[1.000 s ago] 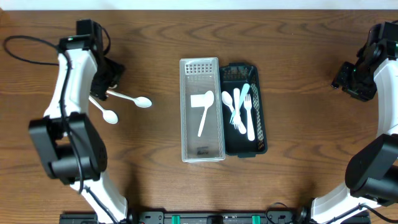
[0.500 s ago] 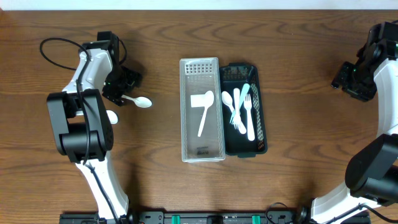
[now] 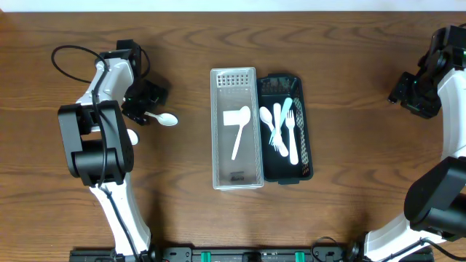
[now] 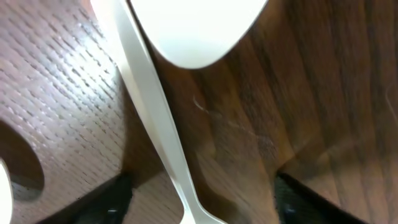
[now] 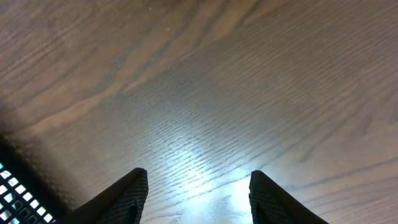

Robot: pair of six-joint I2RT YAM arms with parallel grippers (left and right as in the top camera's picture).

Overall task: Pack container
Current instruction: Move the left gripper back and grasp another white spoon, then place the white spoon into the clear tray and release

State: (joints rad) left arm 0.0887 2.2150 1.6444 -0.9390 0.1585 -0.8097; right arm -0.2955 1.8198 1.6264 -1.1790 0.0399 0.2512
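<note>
A white plastic spoon [image 3: 166,120] lies on the table left of the containers; in the left wrist view its handle [image 4: 155,124] runs between my fingers. My left gripper [image 3: 143,108] is open, low over that handle, one finger on each side [image 4: 199,208]. A second white spoon [image 3: 131,136] lies just below, partly hidden by the arm. A clear container [image 3: 216,145] holds one white utensil [image 3: 237,131]. The black container [image 3: 309,153] beside it holds several white and pale blue forks and spoons [image 3: 282,127]. My right gripper [image 3: 406,93] is open and empty at the far right [image 5: 198,193].
The black basket's mesh corner [image 5: 9,180] shows at the lower left of the right wrist view. A black cable [image 3: 65,54] loops by the left arm. Bare wooden table lies between the spoons and the containers.
My left gripper has swung right from the table's left side and come down over the upper spoon's handle. The right arm has not moved.
</note>
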